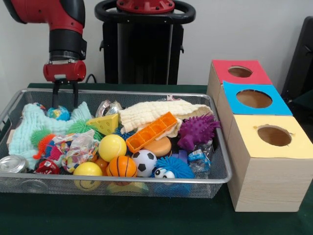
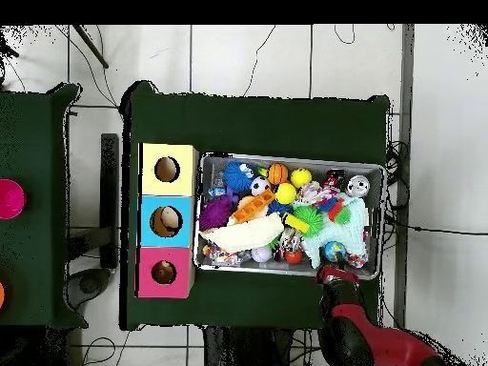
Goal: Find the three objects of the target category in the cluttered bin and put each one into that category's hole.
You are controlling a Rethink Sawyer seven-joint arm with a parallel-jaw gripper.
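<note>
The wire mesh bin (image 1: pixel 146 180) holds a heap of toys; it also shows in the overhead view (image 2: pixel 286 158). My gripper (image 1: pixel 65 100) hangs open over the bin's far left corner, with nothing between its fingers. A blue globe ball (image 1: pixel 58 113) lies just below the fingertips on a mint cloth (image 1: pixel 27 128). In the overhead view my gripper (image 2: pixel 335 273) is at the bin's lower right edge, next to the globe ball (image 2: pixel 334 252). A yellow ball (image 1: pixel 112 147), a basketball (image 1: pixel 121 166) and a soccer ball (image 1: pixel 144 162) lie near the bin's front.
Three wooden boxes stand right of the bin, with holes in a red top (image 1: pixel 240 71), a blue top (image 1: pixel 254 98) and a yellow top (image 1: pixel 274 135). The bin also holds a purple spiky toy (image 1: pixel 198 131), an orange tray (image 1: pixel 151 132), a cheese wedge (image 1: pixel 104 124), a cream cloth (image 1: pixel 156 111) and cans (image 1: pixel 12 164).
</note>
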